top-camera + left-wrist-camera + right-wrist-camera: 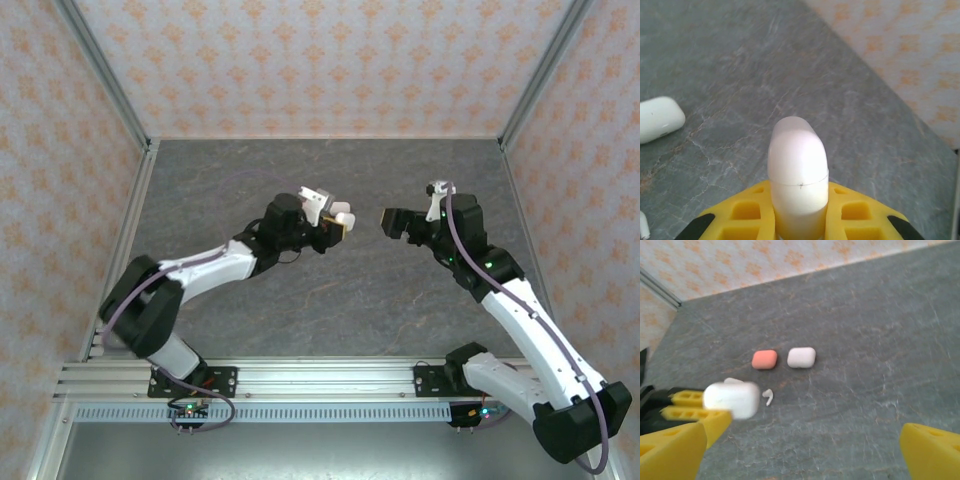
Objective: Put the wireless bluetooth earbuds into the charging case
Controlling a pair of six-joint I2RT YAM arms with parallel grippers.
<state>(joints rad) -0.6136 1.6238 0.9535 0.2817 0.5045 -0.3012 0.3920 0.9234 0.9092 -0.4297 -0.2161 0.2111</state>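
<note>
– Just left of the counter's middle, a little toward its far edge, what is the left hand doing?

– It is clamped on a white charging case. It grips the lower end, so the rounded top sticks out past the yellow fingers. A thin seam runs across the case, and I judge the lid to be down.

– And the earbuds?

– One white earbud lies loose on the counter. From the right wrist it shows just beside the held case and lower, touching nothing. Farther on, a salmon-pink case and a second white case sit side by side, near each other but apart.

– The right hand?

– It faces the left one from just right of the middle, fingers spread wide with nothing between them. The earbud lies ahead of it and down on the counter. It is off to one side of the gap and nearer the held case than either finger.

– What could go wrong?

– Two things, I think. The case is smooth and held by one end only, so a push on the lid from the right hand could twist it or pop it out of the grip. The earbud is tiny and lies flat, so wide fingers coming down off-centre would likely shove or flick it away instead of pinching it. Even once picked up, a tilted stem would miss its socket
</note>
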